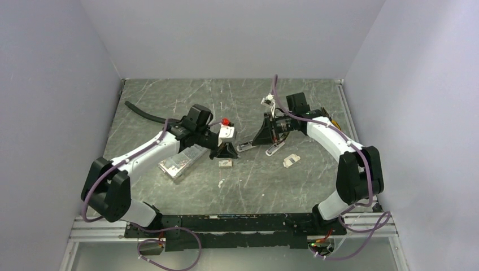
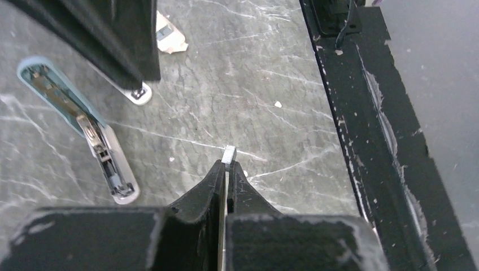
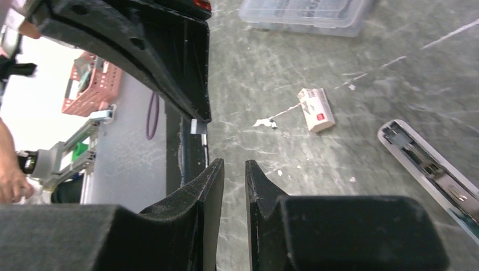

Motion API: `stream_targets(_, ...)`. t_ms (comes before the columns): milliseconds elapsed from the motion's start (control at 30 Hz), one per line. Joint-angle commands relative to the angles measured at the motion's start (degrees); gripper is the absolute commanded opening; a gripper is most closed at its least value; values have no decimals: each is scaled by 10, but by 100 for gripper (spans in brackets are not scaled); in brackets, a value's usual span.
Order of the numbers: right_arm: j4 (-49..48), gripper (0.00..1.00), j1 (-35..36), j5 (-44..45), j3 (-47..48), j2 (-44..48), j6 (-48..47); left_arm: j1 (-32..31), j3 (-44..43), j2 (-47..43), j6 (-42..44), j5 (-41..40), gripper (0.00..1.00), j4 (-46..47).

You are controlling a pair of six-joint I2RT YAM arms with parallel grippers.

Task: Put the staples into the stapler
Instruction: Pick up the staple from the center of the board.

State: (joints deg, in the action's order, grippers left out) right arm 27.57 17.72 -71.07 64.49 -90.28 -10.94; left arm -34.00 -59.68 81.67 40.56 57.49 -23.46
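Note:
The stapler (image 1: 248,145) lies opened on the table between my grippers; its open staple channel (image 2: 104,158) shows in the left wrist view, and one end (image 3: 435,175) in the right wrist view. My left gripper (image 1: 226,149) is shut on a small silver strip of staples (image 2: 229,153), which sticks out past the fingertips, right of the channel. The white staple box with a red mark (image 1: 225,164) lies below the left gripper and also shows in the right wrist view (image 3: 316,108). My right gripper (image 1: 265,135) stands by the stapler's far part, and its jaws (image 3: 233,169) are slightly apart and empty.
A clear plastic compartment case (image 1: 181,161) lies left of the left gripper and shows in the right wrist view (image 3: 305,11). A torn white cardboard piece (image 1: 291,161) lies right of the stapler. A black hose (image 1: 144,113) lies at the back left. White walls enclose the table.

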Motion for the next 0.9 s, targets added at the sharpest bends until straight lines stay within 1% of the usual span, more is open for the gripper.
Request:
stream_targets(0, 18, 24, -19, 37, 20, 53, -53, 6, -15, 32, -174, -2, 3, 61)
stream_targets(267, 1, 24, -62, 97, 4, 104, -63, 25, -26, 46, -340, -18, 3, 109)
stream_targets(367, -8, 24, -71, 122, -3, 123, -63, 49, -27, 43, -423, -29, 3, 130)
stream_targets(433, -4, 24, -75, 136, -1, 130, -66, 73, -31, 43, -463, -17, 3, 137)
stream_targets(567, 10, 23, -79, 153, 15, 133, -67, 125, 9, 22, -559, 15, 3, 225)
stream_targets(733, 15, 23, -80, 162, 27, 137, -61, 156, 30, 1, -610, 24, 3, 274)
stream_targets(867, 19, 23, -80, 166, 35, 141, -54, 196, 75, -9, -724, 61, 3, 393)
